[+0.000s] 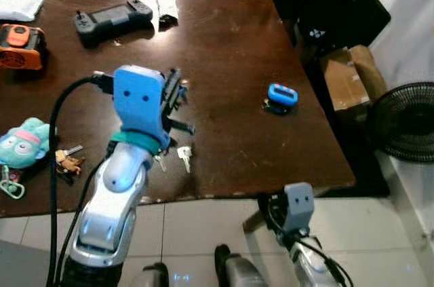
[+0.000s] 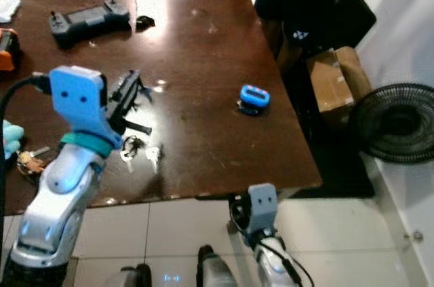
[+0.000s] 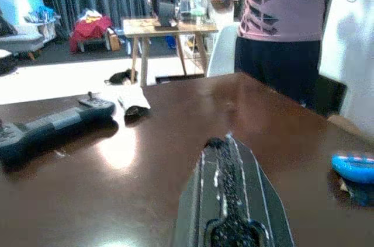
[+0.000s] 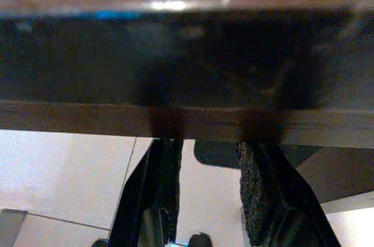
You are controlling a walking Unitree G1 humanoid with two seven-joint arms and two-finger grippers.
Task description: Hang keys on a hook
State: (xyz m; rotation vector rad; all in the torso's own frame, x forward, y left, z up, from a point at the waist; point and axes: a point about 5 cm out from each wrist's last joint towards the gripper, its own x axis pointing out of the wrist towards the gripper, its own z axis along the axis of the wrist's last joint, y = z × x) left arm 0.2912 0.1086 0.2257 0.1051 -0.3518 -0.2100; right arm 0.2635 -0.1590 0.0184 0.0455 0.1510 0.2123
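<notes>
A small bunch of silver keys (image 1: 183, 157) on a ring (image 2: 131, 144) lies on the dark brown table (image 1: 237, 43), close to its front edge. My left gripper (image 1: 175, 97) hovers just behind and above the keys, below its blue wrist mount. In the left wrist view its fingers (image 3: 225, 200) are pressed together, with nothing seen between them. My right arm (image 1: 297, 209) is low, under the table's front edge. The right gripper (image 4: 210, 148) stands open and points at the table's front edge.
On the table are a blue gadget (image 1: 281, 97), a black controller (image 1: 112, 19), an orange device (image 1: 20, 46), a teal plush charm (image 1: 24, 141) and another key bunch (image 1: 68, 161). A cardboard box (image 1: 346, 80) and a fan (image 1: 407, 121) stand right. A person (image 3: 280, 2) stands beyond the table.
</notes>
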